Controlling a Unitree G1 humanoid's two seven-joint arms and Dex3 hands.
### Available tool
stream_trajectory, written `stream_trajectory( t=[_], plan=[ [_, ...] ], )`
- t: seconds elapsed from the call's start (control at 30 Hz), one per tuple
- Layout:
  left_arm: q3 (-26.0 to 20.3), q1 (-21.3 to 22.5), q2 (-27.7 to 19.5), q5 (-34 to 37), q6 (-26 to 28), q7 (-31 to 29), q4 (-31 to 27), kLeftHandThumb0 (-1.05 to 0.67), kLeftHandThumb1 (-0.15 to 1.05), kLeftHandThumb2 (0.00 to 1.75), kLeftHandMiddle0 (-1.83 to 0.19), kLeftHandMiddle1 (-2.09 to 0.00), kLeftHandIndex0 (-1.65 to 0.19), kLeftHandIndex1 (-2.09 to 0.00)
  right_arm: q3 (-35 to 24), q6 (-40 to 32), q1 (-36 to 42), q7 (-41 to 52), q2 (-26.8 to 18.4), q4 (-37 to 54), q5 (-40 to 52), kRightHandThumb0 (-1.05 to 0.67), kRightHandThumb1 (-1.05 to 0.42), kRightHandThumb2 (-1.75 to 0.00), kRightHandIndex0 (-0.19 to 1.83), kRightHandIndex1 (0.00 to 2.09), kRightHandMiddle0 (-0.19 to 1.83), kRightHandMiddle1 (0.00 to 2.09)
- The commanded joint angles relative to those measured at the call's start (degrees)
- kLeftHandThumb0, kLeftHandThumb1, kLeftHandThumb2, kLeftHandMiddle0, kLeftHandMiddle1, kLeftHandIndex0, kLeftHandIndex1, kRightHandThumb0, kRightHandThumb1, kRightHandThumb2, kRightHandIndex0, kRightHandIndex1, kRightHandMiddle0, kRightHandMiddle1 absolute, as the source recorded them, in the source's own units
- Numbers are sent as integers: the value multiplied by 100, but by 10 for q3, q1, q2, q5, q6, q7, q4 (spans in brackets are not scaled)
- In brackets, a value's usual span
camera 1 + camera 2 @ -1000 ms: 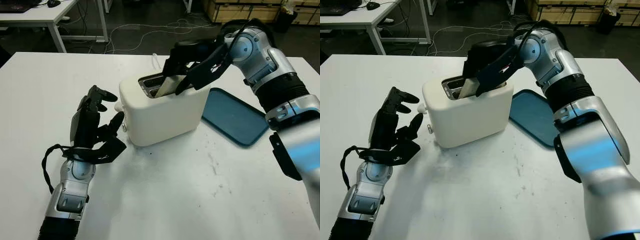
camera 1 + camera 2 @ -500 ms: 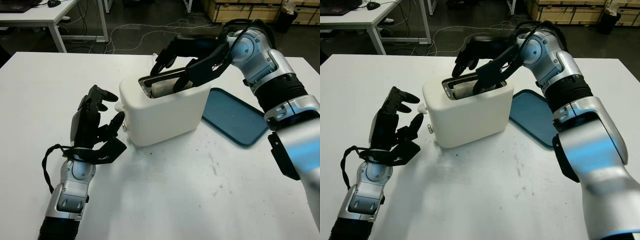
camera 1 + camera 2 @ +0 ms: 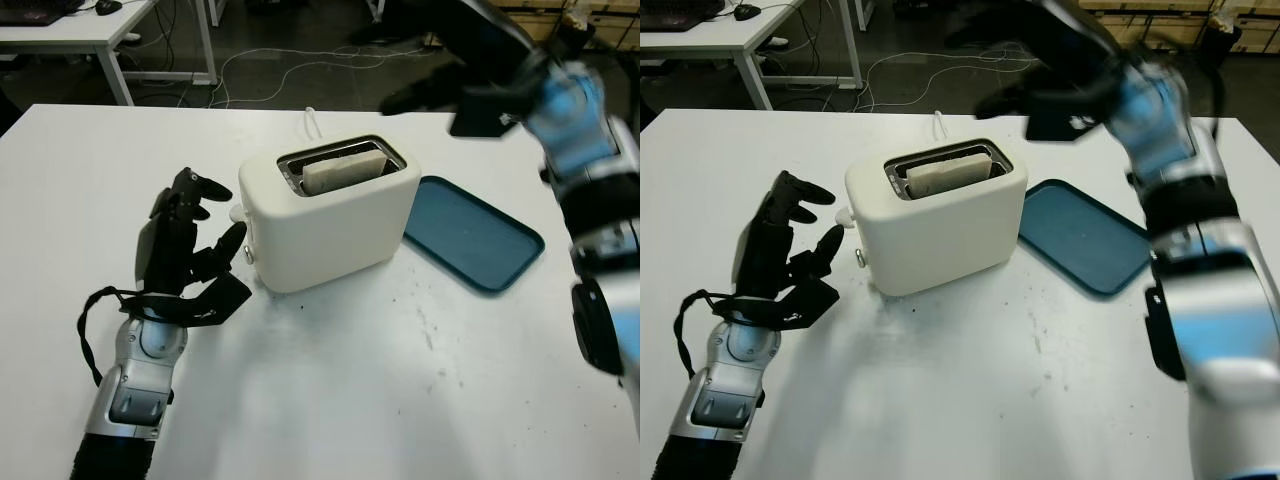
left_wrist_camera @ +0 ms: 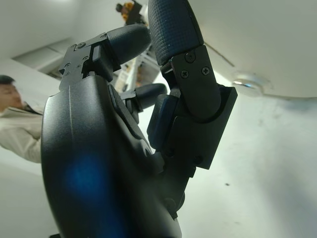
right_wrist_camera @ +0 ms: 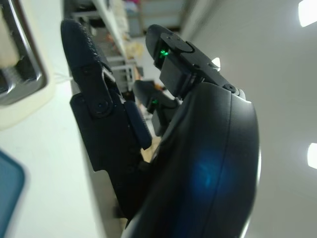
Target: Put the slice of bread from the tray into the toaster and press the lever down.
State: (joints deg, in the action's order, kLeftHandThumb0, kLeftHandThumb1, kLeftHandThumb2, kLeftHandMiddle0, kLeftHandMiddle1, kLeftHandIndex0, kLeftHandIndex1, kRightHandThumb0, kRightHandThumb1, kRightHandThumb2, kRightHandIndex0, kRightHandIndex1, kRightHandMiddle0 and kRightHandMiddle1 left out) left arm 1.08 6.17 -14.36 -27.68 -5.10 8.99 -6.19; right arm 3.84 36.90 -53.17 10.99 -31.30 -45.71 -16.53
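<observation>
The slice of bread [image 3: 343, 170] stands in the slot of the white toaster [image 3: 330, 215], its top edge just showing above the rim. The toaster sits on the white worktop [image 3: 400, 380]. Just beside the toaster lies the blue tray [image 3: 472, 235], with nothing on it. The right robot hand [image 3: 1040, 75] is open, raised above and behind the toaster, holding nothing. The left robot hand [image 3: 185, 245] is open, near the toaster's end with the lever knob [image 3: 238, 213], not touching it.
</observation>
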Motion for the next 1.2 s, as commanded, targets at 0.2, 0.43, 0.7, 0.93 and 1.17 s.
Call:
stream_trajectory(
  t=[0.2,0.43,0.7,0.93,1.17],
  plan=[
    [-6,18,-48,-17,-4,-26,-15,-93,92,72,-13,-175,0,-163,-81,-35,297,-59,40,196,83,-46,-92,-4,78,14,75,0],
    [-15,39,-122,-9,-20,-89,-34,-86,79,82,-19,-175,-6,-169,-123,-85,443,-81,94,312,130,-36,-92,-5,80,7,74,1],
    [-3,97,-256,24,-36,-280,-29,-66,42,147,-15,-175,-8,-167,-124,-144,462,-78,105,363,121,-36,-92,-4,81,4,75,1],
    [14,131,-304,12,-62,-345,-12,-73,37,147,-12,-173,-10,-162,-119,-141,449,-77,110,358,115,-39,-92,-3,84,3,77,1],
    [24,142,-314,17,-75,-379,4,-72,38,141,-7,-170,-6,-159,-122,-143,446,-81,108,359,105,-38,-92,-3,85,2,78,1]
  ],
)
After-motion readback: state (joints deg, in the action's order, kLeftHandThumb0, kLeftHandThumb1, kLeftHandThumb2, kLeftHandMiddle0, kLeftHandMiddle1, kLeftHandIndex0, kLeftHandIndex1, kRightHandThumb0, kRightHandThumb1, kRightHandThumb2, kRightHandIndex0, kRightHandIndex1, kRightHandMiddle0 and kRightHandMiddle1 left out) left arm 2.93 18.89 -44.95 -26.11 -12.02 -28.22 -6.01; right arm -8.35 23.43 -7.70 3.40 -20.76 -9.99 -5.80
